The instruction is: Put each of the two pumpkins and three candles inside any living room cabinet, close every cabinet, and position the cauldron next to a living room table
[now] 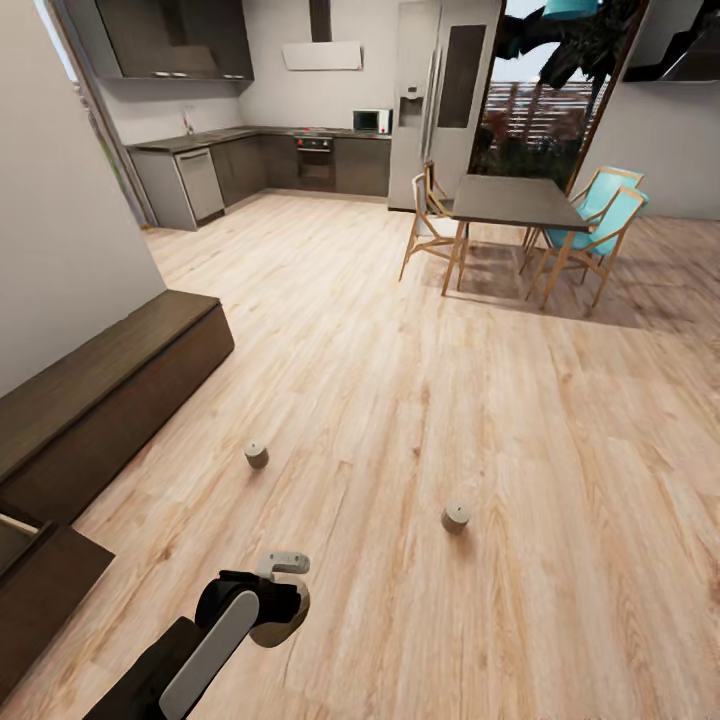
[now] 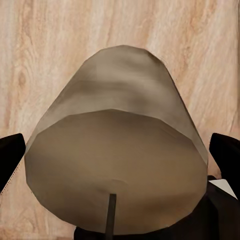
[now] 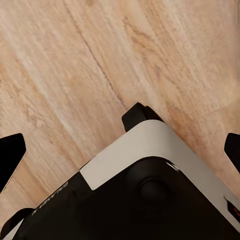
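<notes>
Head view: the left arm reaches in from the lower edge, and the left tool (image 1: 278,605) sits low over the wooden floor (image 1: 420,400). A rounded tan shape shows at the tip of this tool, partly hidden by the wrist. Two candles stand upright on the floor ahead of it, well apart from each other: the left candle (image 1: 257,455) lies near the long dark cabinet (image 1: 100,400), and the right candle (image 1: 456,517) lies further toward the middle of the room. Neither touches the tool. A cabinet drawer (image 1: 30,570) at the lower left stands open. Further back, a dining table (image 1: 515,202) with chairs stands on the floor, and a kitchen lies behind.

Left wrist view: a held candle (image 2: 117,165) lies directly between the two dark fingers (image 2: 11,155), its pale flat top and wick facing the camera. The fingers stand at either side of it, set wide to its width; the left tool grasps this candle above the floor.

Right wrist view: the right tool's fingertips (image 3: 10,155) show at both picture edges, set wide apart with nothing between them; the tool is released. Below it lie the floor and a white-and-black part of the robot's body (image 3: 145,185).
</notes>
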Controlling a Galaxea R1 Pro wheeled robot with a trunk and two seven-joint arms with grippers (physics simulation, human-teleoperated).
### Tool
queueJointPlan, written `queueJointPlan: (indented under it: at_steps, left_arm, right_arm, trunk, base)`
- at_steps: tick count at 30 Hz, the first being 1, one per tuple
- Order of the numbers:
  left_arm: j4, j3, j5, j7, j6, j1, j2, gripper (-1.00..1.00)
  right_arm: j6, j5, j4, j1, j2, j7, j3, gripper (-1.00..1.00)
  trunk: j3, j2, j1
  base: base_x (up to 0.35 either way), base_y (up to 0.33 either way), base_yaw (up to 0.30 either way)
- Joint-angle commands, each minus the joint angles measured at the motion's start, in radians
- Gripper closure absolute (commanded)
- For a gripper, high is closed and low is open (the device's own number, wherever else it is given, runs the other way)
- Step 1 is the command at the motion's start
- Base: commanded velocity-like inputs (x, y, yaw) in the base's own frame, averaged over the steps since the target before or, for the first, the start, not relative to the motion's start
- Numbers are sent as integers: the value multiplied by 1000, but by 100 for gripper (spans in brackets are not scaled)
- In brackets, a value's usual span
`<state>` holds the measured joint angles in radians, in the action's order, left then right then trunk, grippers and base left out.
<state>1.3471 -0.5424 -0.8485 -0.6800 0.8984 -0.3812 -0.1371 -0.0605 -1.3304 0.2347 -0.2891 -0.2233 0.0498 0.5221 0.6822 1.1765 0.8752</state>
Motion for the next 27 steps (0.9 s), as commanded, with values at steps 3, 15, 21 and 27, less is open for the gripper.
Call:
queueJointPlan:
  at_steps: [3,15,21,27]
  left_arm:
    - [1,-2,-11,-10,0,-1,-1,100]
    - [-1,-2,-11,-10,0,-1,-1,100]
    - [-1,-2,-11,-10,0,-1,-1,100]
    - [1,-2,-11,-9,0,-1,-1,100]
  right_arm:
    - [-2,-6,0,-1,0,2,4,-100]
    - [0,-2,2,-1,8,2,5,-100]
    - [0,-2,3,-1,8,2,4,-100]
    - [21,-3,3,-1,9,2,6,-100]
  trunk:
    - [1,0,0]
    - [1,0,0]
    - [1,0,0]
    - [1,0,0]
  base:
    - [69,0,-256]
    - [88,6,-30]
    - [98,56,0]
    - [15,10,0]
